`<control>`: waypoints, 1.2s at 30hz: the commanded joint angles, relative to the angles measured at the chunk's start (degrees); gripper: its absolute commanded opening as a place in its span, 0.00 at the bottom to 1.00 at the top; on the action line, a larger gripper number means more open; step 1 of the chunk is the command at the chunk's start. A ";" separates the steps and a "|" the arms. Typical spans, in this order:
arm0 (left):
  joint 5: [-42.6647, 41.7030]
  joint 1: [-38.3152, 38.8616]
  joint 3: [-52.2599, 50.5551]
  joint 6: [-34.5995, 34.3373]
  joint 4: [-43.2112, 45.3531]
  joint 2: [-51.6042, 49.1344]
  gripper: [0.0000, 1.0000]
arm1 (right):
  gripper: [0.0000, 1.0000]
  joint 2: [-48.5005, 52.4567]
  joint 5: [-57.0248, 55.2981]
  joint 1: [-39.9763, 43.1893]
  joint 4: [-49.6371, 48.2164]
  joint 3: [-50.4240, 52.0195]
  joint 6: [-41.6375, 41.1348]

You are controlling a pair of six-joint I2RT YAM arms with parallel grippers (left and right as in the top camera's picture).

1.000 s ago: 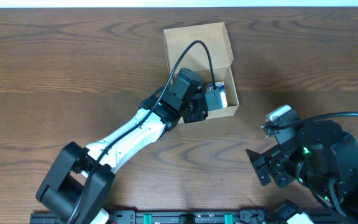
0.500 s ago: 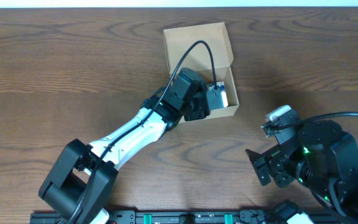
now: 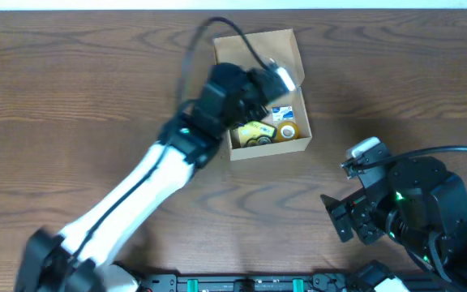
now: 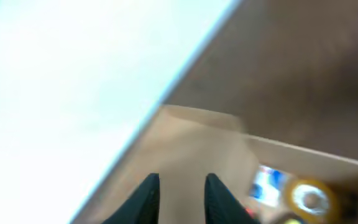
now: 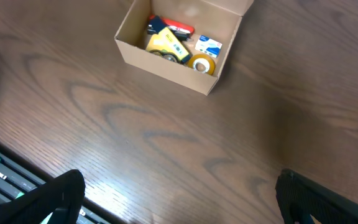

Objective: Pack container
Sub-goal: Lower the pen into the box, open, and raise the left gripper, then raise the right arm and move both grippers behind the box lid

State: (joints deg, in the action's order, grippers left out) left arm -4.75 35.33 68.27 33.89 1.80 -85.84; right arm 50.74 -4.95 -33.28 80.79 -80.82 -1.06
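The container, a small tan cardboard box, stands open at the back of the table, its flap lid folded away behind it. Inside lie a yellow item, a tape roll and a blue-and-white packet. My left gripper hovers over the flap's near part. In the blurred left wrist view this gripper stands narrowly open, with only the flap seen through the gap. My right gripper is wide open over bare wood, well clear of the container.
A light strip runs along the table's far edge, close behind the box. The right arm's body fills the front right corner. A black rail lines the front edge.
My left arm has pulled up out of the box and swung back over the flap, uncovering the contents. The right arm has stayed still.
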 commanded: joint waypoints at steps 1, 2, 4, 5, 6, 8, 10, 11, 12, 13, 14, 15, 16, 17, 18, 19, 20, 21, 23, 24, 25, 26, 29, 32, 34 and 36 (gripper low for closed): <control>8.44 -2.97 0.94 -1.33 -3.08 3.45 0.12 | 0.99 -0.11 -0.63 0.96 0.00 -0.02 -0.81; 8.92 -4.48 0.94 -1.33 -4.92 4.39 0.06 | 0.99 -0.11 -0.63 0.96 0.00 -0.02 -0.81; 8.44 -7.96 0.94 -1.33 -8.13 5.68 0.06 | 0.99 -0.11 -0.63 0.96 0.00 -0.02 -0.81; 7.67 -9.75 0.94 -1.33 -9.05 6.10 0.06 | 0.99 -0.11 -0.63 0.96 0.00 -0.02 -0.81; 6.73 -11.21 0.94 -1.33 -9.38 6.29 0.06 | 0.99 -0.11 -0.63 0.96 0.00 -0.02 -0.81; 3.10 -15.26 0.94 -1.33 -8.98 6.49 0.06 | 0.99 -0.11 -0.63 0.96 0.00 -0.02 -0.81; 0.44 -18.08 0.94 -1.31 -8.90 6.47 0.06 | 0.99 -0.11 -0.63 0.96 0.00 -0.02 -0.79; -0.50 -19.54 0.94 -1.31 -8.90 6.47 0.06 | 0.99 -0.11 -0.63 0.96 0.00 -0.02 -0.79; -1.14 -21.00 0.94 -1.31 -8.92 6.47 0.06 | 0.99 -0.11 -0.61 0.96 0.00 -0.02 -0.79; -1.27 -22.14 0.94 -1.31 -8.92 6.47 0.06 | 0.99 -0.11 -0.63 0.96 0.00 -0.02 -0.81; -1.27 -23.32 0.94 -1.31 -8.90 6.45 0.06 | 0.99 -0.11 -0.63 0.96 0.00 -0.02 -0.79; -1.29 -24.68 0.94 -1.31 -8.92 6.45 0.06 | 0.99 -0.11 -0.63 0.96 0.00 -0.02 -0.81; -1.55 -25.49 0.94 -1.31 -9.16 6.45 0.06 | 0.99 -0.11 -0.63 0.96 0.00 -0.02 -0.79; -2.38 -26.16 0.94 -1.31 -9.57 6.45 0.06 | 0.99 -0.11 -0.63 0.96 0.00 -0.02 -0.79; -2.82 -26.56 0.94 -1.31 -9.84 6.45 0.06 | 0.99 -0.11 -0.63 0.96 0.00 -0.02 -0.81; -2.82 -26.82 0.94 -1.29 -10.21 6.45 0.06 | 0.99 -0.11 -0.63 0.96 0.00 -0.02 -0.79; -2.84 -27.06 0.94 -1.31 -10.47 6.45 0.06 | 0.99 -0.11 -0.63 0.96 0.00 -0.02 -0.81; -2.82 -27.19 0.94 -1.33 -10.64 6.45 0.06 | 0.99 -0.11 -0.63 0.96 0.00 -0.02 -0.81; -2.82 -27.45 0.94 -1.33 -10.86 6.45 0.06 | 0.99 -0.11 -0.63 0.96 0.00 -0.02 -0.81; -2.80 -27.45 0.94 -1.33 -11.02 6.45 0.06 | 0.99 -0.11 -0.63 0.96 0.00 -0.02 -0.81; -2.80 -27.45 0.94 -1.33 -11.13 6.45 0.06 | 0.99 -0.11 -0.63 0.96 0.00 -0.02 -0.81; -2.82 -27.45 0.94 -1.36 -11.45 6.45 0.06 | 0.99 -0.11 -0.63 0.96 0.00 -0.02 -0.79; -3.82 -27.50 0.94 -1.36 -13.53 6.45 0.06 | 0.99 -0.09 1.53 0.96 -4.04 -0.02 -1.73; -5.90 -27.50 0.94 -1.38 -16.33 6.45 0.06 | 0.99 -0.11 8.66 0.96 -8.11 -0.02 -5.79; -6.03 -27.56 0.94 -2.32 -17.84 6.45 0.06 | 0.99 -0.11 11.30 0.96 -11.54 -0.02 -7.06; -6.08 -28.11 0.94 -3.78 -19.21 6.45 0.06 | 0.99 -0.11 11.32 0.96 -15.47 -0.02 -7.04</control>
State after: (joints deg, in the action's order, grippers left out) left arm -9.32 8.16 68.62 32.49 -16.40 -80.34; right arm 50.72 2.50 -33.28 67.59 -80.82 -5.50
